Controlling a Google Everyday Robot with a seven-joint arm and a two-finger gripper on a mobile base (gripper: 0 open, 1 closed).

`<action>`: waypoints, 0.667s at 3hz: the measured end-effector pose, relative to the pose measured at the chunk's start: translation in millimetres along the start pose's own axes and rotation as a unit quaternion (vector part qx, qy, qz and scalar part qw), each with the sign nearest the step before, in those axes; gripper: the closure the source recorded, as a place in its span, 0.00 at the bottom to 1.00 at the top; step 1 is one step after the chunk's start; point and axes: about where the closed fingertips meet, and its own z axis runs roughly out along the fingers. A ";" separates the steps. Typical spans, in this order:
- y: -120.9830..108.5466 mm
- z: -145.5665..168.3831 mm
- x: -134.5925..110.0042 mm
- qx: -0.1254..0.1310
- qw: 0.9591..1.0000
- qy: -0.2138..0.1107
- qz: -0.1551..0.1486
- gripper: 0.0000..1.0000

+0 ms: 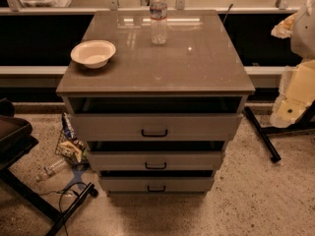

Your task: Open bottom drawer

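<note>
The grey-beige cabinet (pixel 155 68) stands in the middle of the camera view with three drawers stacked in its front. The bottom drawer (pixel 197 184) is the lowest and slimmest, with a small black bar handle (pixel 156 188). It is pulled out a little, and a dark gap shows above its front. The middle drawer (pixel 197 160) and the taller top drawer (pixel 197 127) also stand slightly out. My gripper (pixel 294 90) shows as pale cream shapes at the right edge, level with the cabinet top, well right of the drawers and touching none of them.
A white bowl (pixel 93 53) and a clear water bottle (pixel 158 16) stand on the cabinet top. Litter and a fallen bottle (pixel 51 170) lie on the floor at the left, by a dark stand (pixel 19 146). A black bar (pixel 262 134) lies on the floor at the right.
</note>
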 end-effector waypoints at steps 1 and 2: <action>-0.8 1.2 -2.7 0.008 1.000 -0.006 0.000 0.00; 0.8 24.4 -8.5 0.024 0.999 -0.036 0.006 0.00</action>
